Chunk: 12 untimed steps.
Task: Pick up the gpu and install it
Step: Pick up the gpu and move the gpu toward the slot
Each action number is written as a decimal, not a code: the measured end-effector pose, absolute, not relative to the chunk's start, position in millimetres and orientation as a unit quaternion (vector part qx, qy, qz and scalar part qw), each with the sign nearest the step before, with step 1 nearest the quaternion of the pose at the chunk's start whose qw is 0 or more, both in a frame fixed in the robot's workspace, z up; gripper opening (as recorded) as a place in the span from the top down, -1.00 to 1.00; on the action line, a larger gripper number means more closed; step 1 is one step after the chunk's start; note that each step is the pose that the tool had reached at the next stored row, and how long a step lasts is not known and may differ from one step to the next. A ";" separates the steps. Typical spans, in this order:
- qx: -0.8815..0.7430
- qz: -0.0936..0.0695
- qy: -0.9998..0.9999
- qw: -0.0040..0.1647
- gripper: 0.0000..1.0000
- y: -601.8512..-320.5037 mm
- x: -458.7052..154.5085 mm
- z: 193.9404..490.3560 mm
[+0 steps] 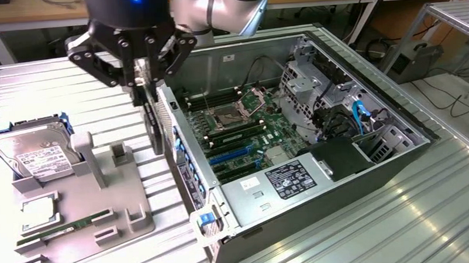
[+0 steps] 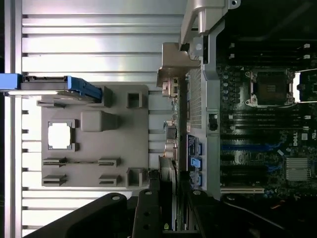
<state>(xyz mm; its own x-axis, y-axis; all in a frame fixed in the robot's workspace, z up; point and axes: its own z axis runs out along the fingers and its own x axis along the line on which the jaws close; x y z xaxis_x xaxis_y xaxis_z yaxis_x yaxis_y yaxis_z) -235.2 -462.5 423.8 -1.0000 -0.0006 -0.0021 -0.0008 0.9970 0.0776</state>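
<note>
The gpu (image 1: 150,120) is a thin black card hanging edge-down from my gripper (image 1: 142,82), which is shut on its upper edge. It hangs just outside the rear wall of the open computer case (image 1: 191,168), above the gap between the case and the grey parts holder (image 1: 88,195). In the wrist view the gpu (image 2: 171,191) runs edge-on between my two black fingers (image 2: 147,215), beside the case's rear panel (image 2: 198,114). The motherboard (image 1: 242,128) lies open inside the case, with blue expansion slots (image 1: 231,156) (image 2: 242,147) nothing sits in.
The holder carries a silver hard drive (image 1: 32,153) (image 2: 59,85), a square processor (image 1: 38,211) (image 2: 60,135) and a green memory stick (image 1: 66,226). Cables and a drive cage (image 1: 327,93) crowd the case's far side. The ribbed metal table (image 1: 394,219) lies around it.
</note>
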 end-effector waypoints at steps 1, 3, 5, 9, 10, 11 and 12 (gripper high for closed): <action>0.000 0.040 0.999 0.001 0.48 -462.6 -230.8 424.6; 0.000 0.043 0.999 0.001 0.48 -462.6 -221.0 425.3; 0.000 0.044 0.999 0.001 0.48 -462.6 -207.3 425.4; 0.000 0.045 0.999 0.001 0.48 -462.6 -189.0 425.5; 0.000 0.045 0.999 0.001 0.48 -462.6 -184.4 425.4; 0.000 0.045 0.999 0.000 0.48 -462.6 -179.3 425.4; 0.000 0.045 0.999 0.000 0.48 -462.6 -175.1 425.4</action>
<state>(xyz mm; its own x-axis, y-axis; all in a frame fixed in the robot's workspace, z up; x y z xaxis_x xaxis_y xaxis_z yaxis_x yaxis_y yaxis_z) -175.1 -462.6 425.4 -1.0000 -0.0006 -0.0008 -0.0007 0.9960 0.0893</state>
